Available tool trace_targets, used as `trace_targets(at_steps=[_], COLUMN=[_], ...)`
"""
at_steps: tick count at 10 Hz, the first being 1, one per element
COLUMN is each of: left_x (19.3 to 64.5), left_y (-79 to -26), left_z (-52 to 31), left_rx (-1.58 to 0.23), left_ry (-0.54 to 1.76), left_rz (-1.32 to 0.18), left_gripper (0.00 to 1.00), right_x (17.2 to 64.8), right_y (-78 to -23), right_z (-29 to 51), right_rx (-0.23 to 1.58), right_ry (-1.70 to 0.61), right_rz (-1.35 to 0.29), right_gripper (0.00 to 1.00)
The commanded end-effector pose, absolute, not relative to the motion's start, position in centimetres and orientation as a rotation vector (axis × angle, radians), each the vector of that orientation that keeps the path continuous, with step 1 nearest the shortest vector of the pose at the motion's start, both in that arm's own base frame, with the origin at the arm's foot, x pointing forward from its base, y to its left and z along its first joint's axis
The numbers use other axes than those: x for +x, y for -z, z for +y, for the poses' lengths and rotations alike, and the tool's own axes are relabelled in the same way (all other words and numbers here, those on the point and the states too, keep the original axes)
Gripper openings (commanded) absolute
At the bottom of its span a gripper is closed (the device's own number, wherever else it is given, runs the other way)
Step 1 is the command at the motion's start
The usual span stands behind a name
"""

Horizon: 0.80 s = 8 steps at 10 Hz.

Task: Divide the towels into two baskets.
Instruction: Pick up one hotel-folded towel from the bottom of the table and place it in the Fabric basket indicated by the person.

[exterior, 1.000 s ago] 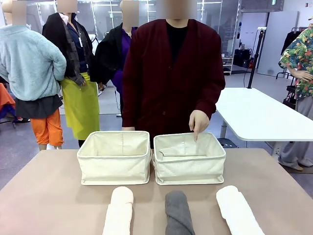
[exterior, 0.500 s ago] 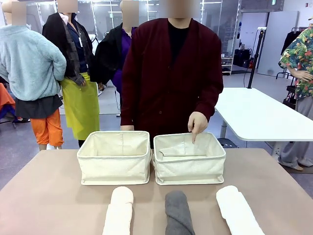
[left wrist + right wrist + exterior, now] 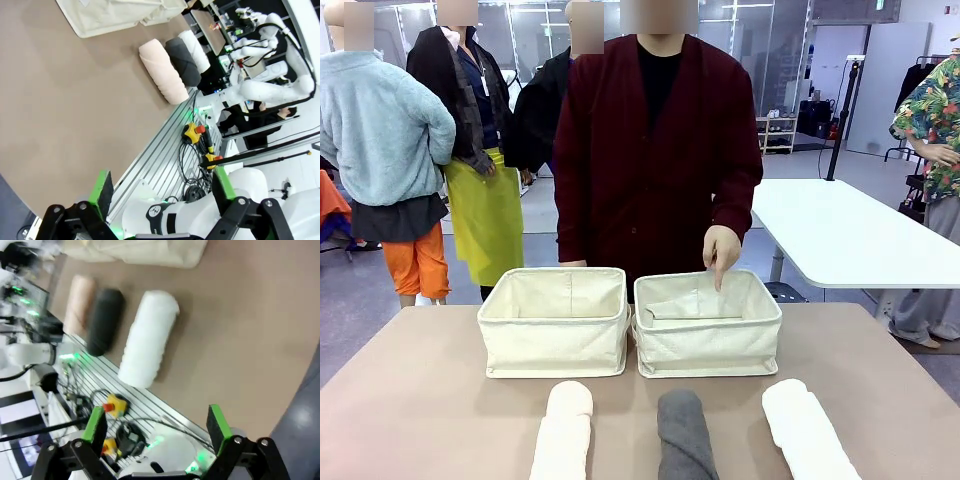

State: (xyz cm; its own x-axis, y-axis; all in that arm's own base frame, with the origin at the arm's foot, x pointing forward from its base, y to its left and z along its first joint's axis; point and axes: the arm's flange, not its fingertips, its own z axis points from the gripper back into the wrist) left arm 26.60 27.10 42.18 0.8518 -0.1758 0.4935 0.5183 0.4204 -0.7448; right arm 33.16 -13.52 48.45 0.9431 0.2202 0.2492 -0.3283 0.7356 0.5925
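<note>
We see the left basket (image 3: pixel 553 320) and right basket (image 3: pixel 708 335) side by side toward the table's (image 3: pixel 420 400) far edge. The person's hand (image 3: pixel 722 250) points down into the right one, where only the pale lining shows. The cream towel (image 3: pixel 563 432), dark grey towel (image 3: pixel 684 435) and white towel (image 3: pixel 807 430) line the near edge. Our left gripper (image 3: pixel 162 190) and right gripper (image 3: pixel 156 424) hang spread wide, holding nothing.

Two cream canvas baskets (image 3: pixel 555 350) (image 3: pixel 708 352), three rolled towels (image 3: pixel 563 435) (image 3: pixel 685 435) (image 3: pixel 807 428); one person's hand (image 3: pixel 722 248)
</note>
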Motion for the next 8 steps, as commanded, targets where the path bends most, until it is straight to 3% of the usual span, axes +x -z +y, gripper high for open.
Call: trace_targets(at_steps=[1,3,8], left_x=[26.1,26.1,26.1], left_y=[-42.3,-42.3,-42.3], left_z=[27.0,27.0,27.0], left_rx=[-1.067,-1.067,-1.067], left_ry=[0.462,0.462,0.462], left_rz=[-0.392,-0.392,-0.392], left_gripper=[1.0,1.0,1.0], right_x=[32.9,33.5,32.2], right_y=[-46.0,-42.8,-36.4], right_z=[-8.2,-3.6,3.8], right_rx=[0.54,0.443,0.495], right_ry=[-0.308,-0.305,-0.203], right_rz=[-0.052,0.035,-0.019], right_gripper=[1.0,1.0,1.0])
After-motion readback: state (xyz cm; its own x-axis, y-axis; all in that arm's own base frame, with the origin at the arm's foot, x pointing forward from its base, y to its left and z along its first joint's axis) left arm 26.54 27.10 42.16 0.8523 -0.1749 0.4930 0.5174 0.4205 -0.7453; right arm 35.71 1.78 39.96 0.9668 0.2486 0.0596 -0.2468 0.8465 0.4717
